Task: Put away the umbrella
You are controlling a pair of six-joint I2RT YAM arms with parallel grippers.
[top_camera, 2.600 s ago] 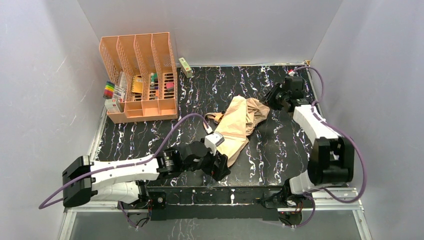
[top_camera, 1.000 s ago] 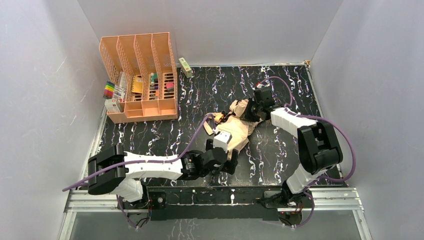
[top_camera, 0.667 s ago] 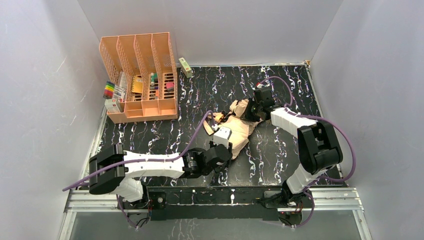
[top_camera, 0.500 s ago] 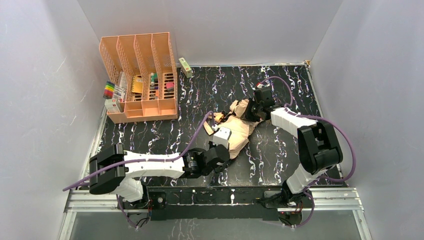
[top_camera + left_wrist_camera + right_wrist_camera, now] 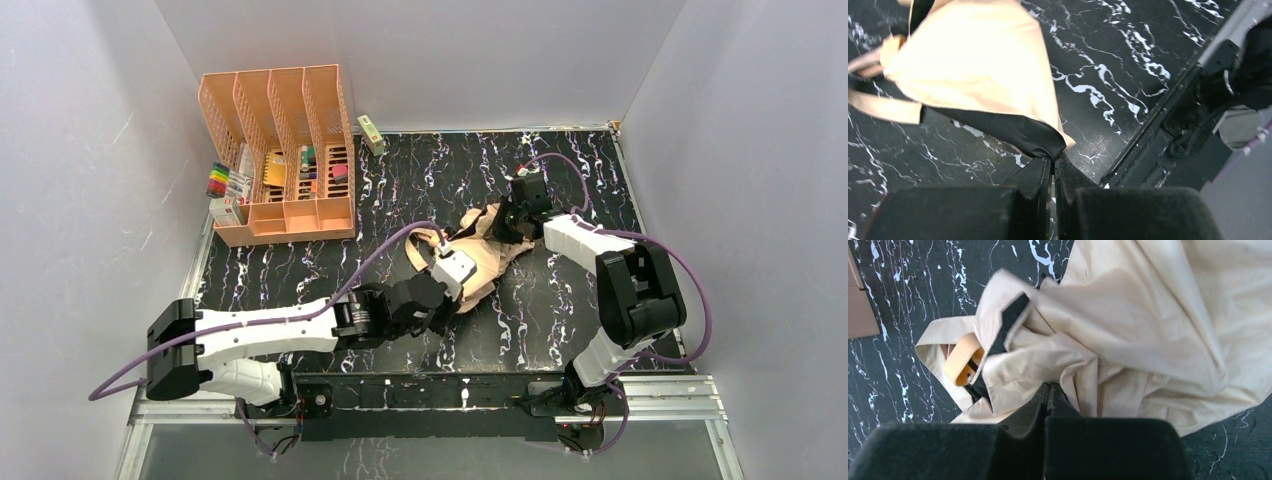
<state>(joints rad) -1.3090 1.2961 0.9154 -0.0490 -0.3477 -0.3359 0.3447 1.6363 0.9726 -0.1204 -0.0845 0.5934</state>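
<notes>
Umbrella point(image 5: 490, 262) (peach-tan, crumpled, half-collapsed) lies mid-surface point(image 5: 300, 270) between both arms. Item: left gripper point(image 5: 1053, 166), fingers pinched together on the canopy's near corner, dark lining showing. Item: right gripper point(image 5: 1048, 390), clamped on a fabric fold at the far side, near the tan handle point(image 5: 962, 361).

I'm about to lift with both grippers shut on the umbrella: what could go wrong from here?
1. The left gripper pinches only the very corner of the umbrella fabric; it may slip out under a pull.
2. The right gripper also holds loose cloth, not the handle, so lifting may spread the canopy rather than carry it.
3. The strap lies loose and could snag.
</notes>
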